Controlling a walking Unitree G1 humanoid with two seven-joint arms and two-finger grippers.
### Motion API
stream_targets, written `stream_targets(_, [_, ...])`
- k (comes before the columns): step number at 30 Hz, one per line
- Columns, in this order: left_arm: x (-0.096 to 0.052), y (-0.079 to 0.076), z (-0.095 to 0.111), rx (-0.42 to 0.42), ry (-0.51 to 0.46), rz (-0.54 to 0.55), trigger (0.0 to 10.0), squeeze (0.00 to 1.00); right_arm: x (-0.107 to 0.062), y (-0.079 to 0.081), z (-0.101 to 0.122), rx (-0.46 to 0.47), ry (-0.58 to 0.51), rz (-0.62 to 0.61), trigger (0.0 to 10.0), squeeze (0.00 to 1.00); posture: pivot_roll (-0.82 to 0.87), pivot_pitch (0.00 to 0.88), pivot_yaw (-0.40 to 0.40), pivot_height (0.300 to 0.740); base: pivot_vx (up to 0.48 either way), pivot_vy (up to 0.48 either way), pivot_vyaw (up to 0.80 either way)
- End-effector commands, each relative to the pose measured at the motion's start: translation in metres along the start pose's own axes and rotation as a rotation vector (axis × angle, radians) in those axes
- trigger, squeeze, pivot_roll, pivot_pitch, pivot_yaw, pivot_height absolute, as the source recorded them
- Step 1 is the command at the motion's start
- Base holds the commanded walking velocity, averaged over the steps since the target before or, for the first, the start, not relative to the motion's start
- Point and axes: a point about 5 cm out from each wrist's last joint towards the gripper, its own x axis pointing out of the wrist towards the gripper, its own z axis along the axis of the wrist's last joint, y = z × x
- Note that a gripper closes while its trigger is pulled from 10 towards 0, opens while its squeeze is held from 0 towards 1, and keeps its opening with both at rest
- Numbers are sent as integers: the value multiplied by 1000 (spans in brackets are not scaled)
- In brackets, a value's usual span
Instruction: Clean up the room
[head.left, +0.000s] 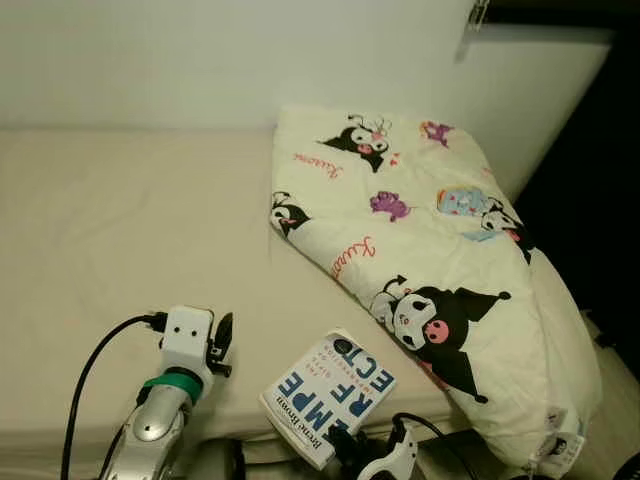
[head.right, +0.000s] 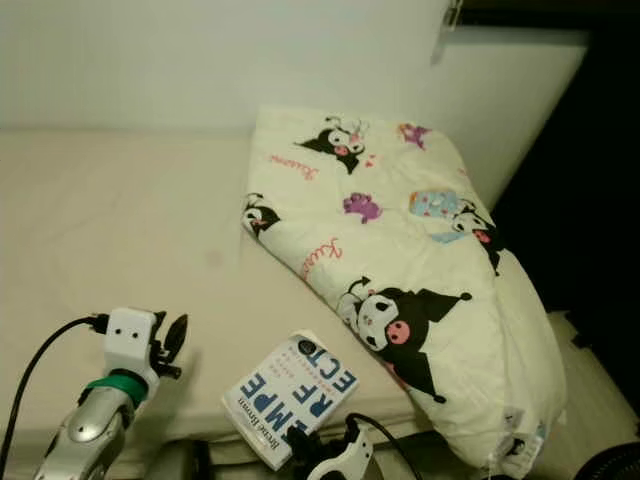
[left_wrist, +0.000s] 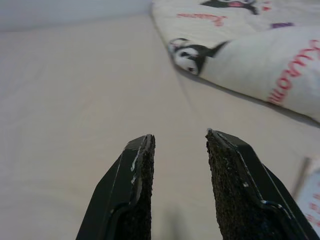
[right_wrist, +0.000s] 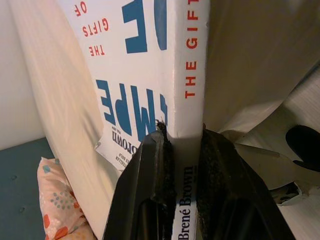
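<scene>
Cream bed sheet (head.left: 130, 230) is seen spread below a white wall (head.left: 200, 50), with a cartoon-print pillow (head.left: 430, 260) laid diagonally on the robot's right side of the mattress, one end near the wall and the other at the front edge. Left arm is raised over the front of the bed, wrist tilted forward; the left end effector (left_wrist: 178, 142) is held well above the sheet with its fingers (left_wrist: 137, 165) spread and nothing between them, aimed toward the pillow's near corner. Right end effector (right_wrist: 181, 137) is placed low at the bed's front edge, its fingers closed around the spine of a white paperback book (head.left: 330, 395) with blue and red lettering. Book is found at the mattress edge, just beside the pillow's lower side, cover up and tilted. Its long axis is angled from the front edge toward the pillow. A patterned cloth (right_wrist: 60, 210) is noted at one end of the bed, against a teal headboard (right_wrist: 20, 185).
</scene>
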Motion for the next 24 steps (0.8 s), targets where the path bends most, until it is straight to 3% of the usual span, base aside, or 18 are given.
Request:
stream_targets(1, [-1,0,-2,4,5,3,10000,0,16,128,69,-764,-404,360,10000,0,79,0,0,624,0,0,0])
stream_targets(16, [2,-3,-12,49,-1,-8,10000,0,18,142,70,-817,-387,412,10000,0,82,0,24,684,0,0,0])
stream_targets(24, [2,-3,-12,49,-1,-8,10000,0,18,142,70,-817,-387,412,10000,0,82,0,24,684,0,0,0])
